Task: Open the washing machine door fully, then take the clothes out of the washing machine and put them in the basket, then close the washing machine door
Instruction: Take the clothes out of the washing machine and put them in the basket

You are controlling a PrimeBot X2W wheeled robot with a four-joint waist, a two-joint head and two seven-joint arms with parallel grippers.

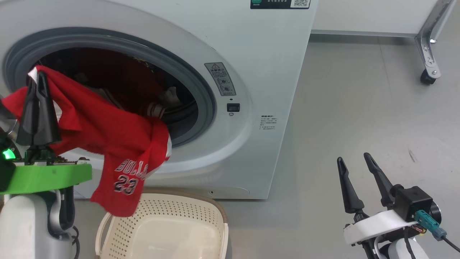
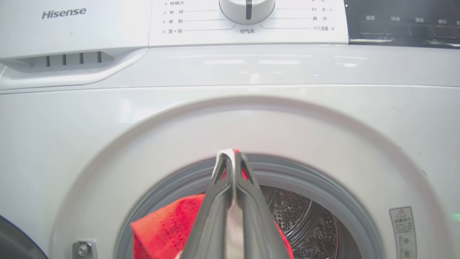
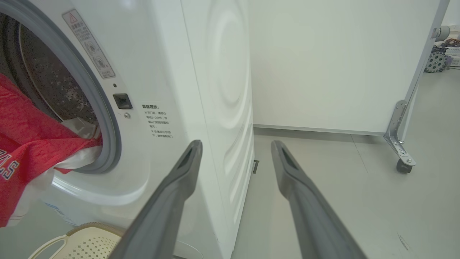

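Pinching a corner of the red jersey (image 1: 118,144) between clenched fingers, the left gripper (image 1: 37,76) holds it before the washing machine (image 1: 258,72), its tail inside the drum and its hem over the basket (image 1: 179,210) edge. The tail may catch on the gasket (image 1: 203,91) and pull the cloth out of the small grip, so it drops beside the basket. The right gripper (image 1: 353,158) stands spread and empty.

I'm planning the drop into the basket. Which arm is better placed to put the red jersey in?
Left. The left gripper is shut on the red jersey, whose lower end hangs just above the basket. The right gripper stands open and empty, off to the right of the washing machine.
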